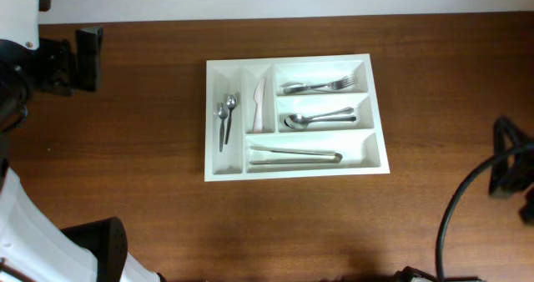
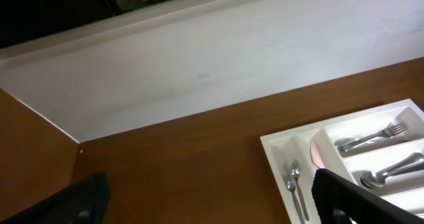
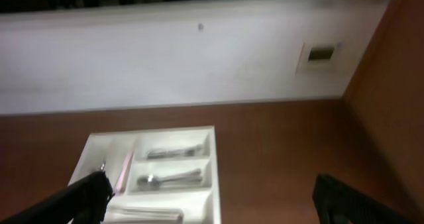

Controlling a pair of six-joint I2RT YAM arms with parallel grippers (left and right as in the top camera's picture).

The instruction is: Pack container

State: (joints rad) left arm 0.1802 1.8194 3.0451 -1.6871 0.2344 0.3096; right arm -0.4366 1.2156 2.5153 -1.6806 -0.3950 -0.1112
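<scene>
The white cutlery tray (image 1: 294, 170) lies in the middle of the wooden table. Its far-left narrow compartment holds two small spoons (image 1: 225, 115), the one beside it a pale knife (image 1: 259, 105). The crosswise compartments hold forks (image 1: 317, 86), large spoons (image 1: 319, 118) and metal tongs (image 1: 294, 155). The tray also shows in the left wrist view (image 2: 278, 159) and the right wrist view (image 3: 213, 163). My left gripper (image 2: 211, 207) is open and empty, above bare table left of the tray. My right gripper (image 3: 215, 211) is open and empty, off to the tray's right.
The left arm's base (image 1: 50, 57) sits at the far left edge, the right arm's black body and cable (image 1: 501, 173) at the right edge. A white wall (image 2: 199, 65) runs along the table's back edge.
</scene>
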